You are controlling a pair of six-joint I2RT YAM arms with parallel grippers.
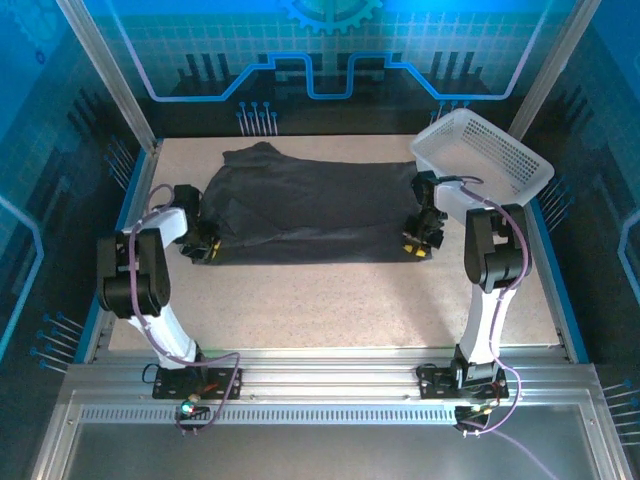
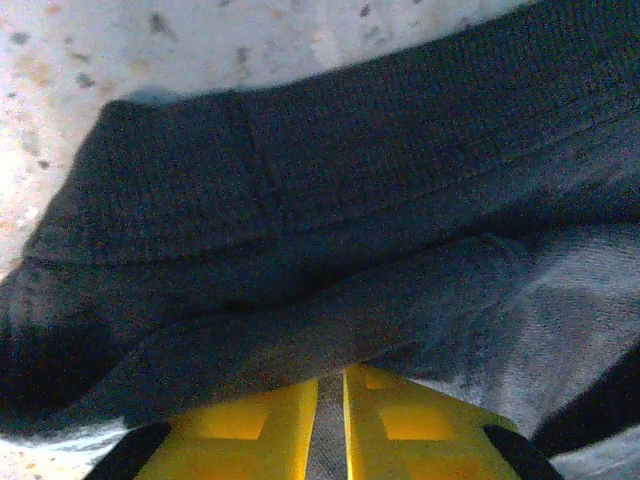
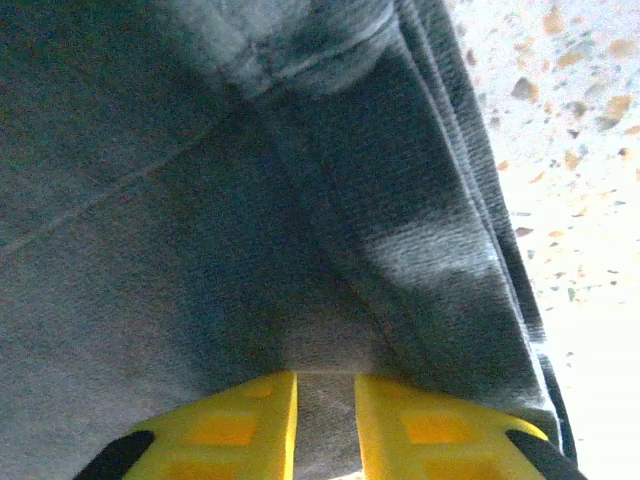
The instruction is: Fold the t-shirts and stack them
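Though it lies wide across the far half of the table (image 1: pixel 330 300), the t-shirt (image 1: pixel 310 205) is only thin, dark knit cloth. I'd judge it light, limp and ready to sag or bunch once lifted. It is spread roughly flat, near hem straight and far edge rumpled, just beside the white lattice basket (image 1: pixel 485 160) at the back right.

The left gripper (image 1: pixel 205 245) sits at the shirt's near left corner and the right gripper (image 1: pixel 415 245) at its near right corner. In the left wrist view the yellow fingers (image 2: pixel 250 420) stand almost together with a sliver of cloth between them. In the right wrist view the gap is a little wider and filled with fabric. Both are part open over the shirt, and neither is pinching it.

Corners and hems look like the sensible holds. The doubled, stitched edge gives the jaws more to bite than a single layer, and two matched corners should keep a fold square. The knit shouldn't be slippery or fragile. I can read no print, brand or tag on it.
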